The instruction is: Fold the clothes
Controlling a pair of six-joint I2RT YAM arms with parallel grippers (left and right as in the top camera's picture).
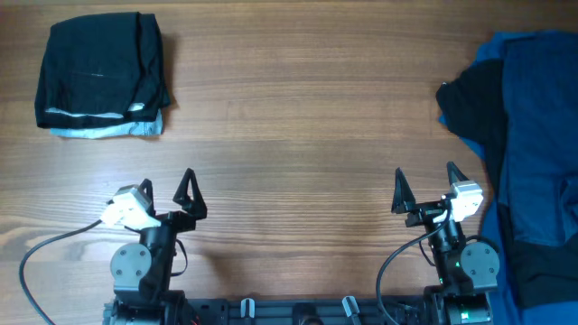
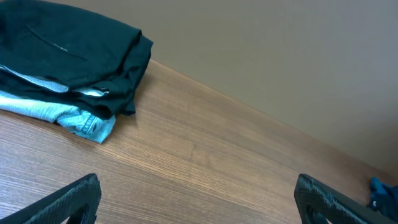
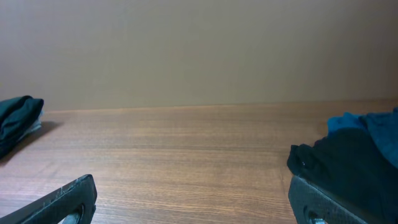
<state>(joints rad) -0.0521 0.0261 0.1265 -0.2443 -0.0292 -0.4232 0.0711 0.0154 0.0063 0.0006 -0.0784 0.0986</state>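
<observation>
A folded stack of clothes [image 1: 101, 74], a dark garment on top of light blue denim, lies at the far left of the wooden table; it also shows in the left wrist view [image 2: 68, 68] and at the left edge of the right wrist view [image 3: 15, 118]. An unfolded heap of blue and black clothes [image 1: 528, 135] lies along the right edge and shows in the right wrist view [image 3: 348, 162]. My left gripper [image 1: 167, 194] is open and empty near the front edge. My right gripper [image 1: 424, 188] is open and empty, just left of the heap.
The wooden table [image 1: 298, 135] stretches between the stack and the heap. Cables and the two arm bases [image 1: 298, 302] sit along the front edge. A plain beige wall [image 3: 199, 50] stands behind the table.
</observation>
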